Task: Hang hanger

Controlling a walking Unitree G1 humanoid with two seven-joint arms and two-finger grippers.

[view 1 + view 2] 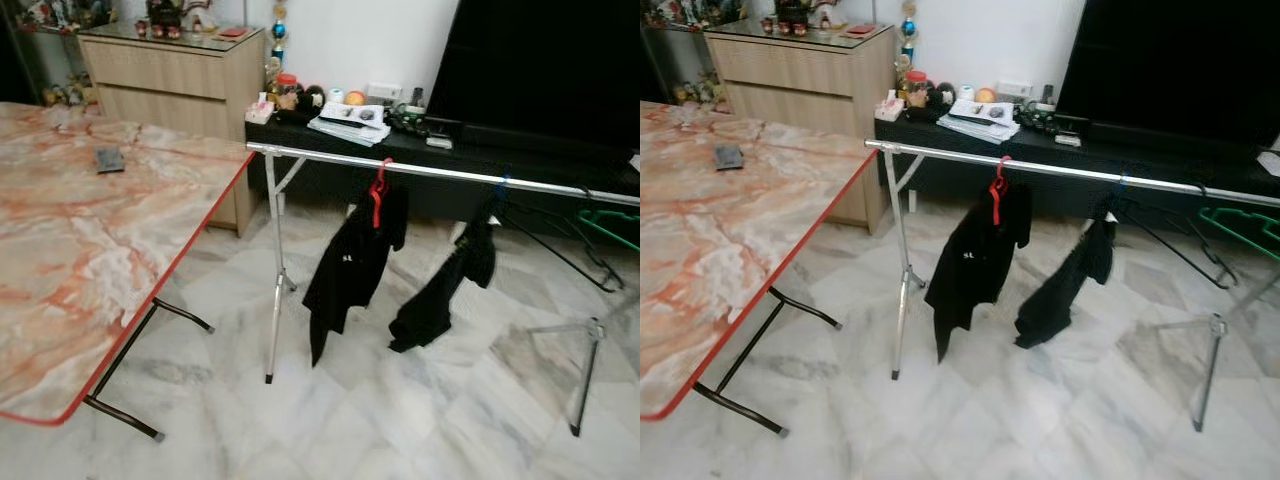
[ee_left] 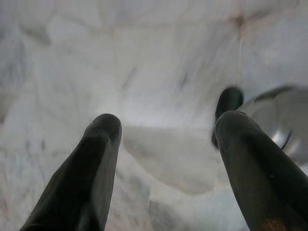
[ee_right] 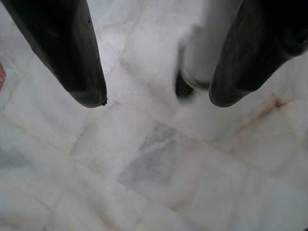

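Marble floor (image 1: 400, 420) fills the foreground, and both wrist views look straight down at it: the left gripper (image 2: 166, 130) and right gripper (image 3: 154, 98) are moving, each with its fingers apart and nothing between them. To the left stands a folding worktop (image 1: 90, 260) with a red edge, bare but for a small dark object (image 1: 109, 160). Across the room runs a metal rail (image 1: 440, 172) on tripod legs. A red hanger (image 1: 379, 195) with a black garment (image 1: 350, 265) hooks over it, and beside that a second black garment (image 1: 445, 285) droops from a blue hanger (image 1: 500, 186). Empty hangers, one black (image 1: 1180, 240) and one green (image 1: 1245, 225), hang at the rail's far right end, the likely task items. A red-lidded jar is in view on the black cabinet.

Judging from here, the risk lies in the approach: the rail's spread legs sit in the walking path and a bump could topple it, and a thin wire hanger could slip from long fingers or snag its neighbour.
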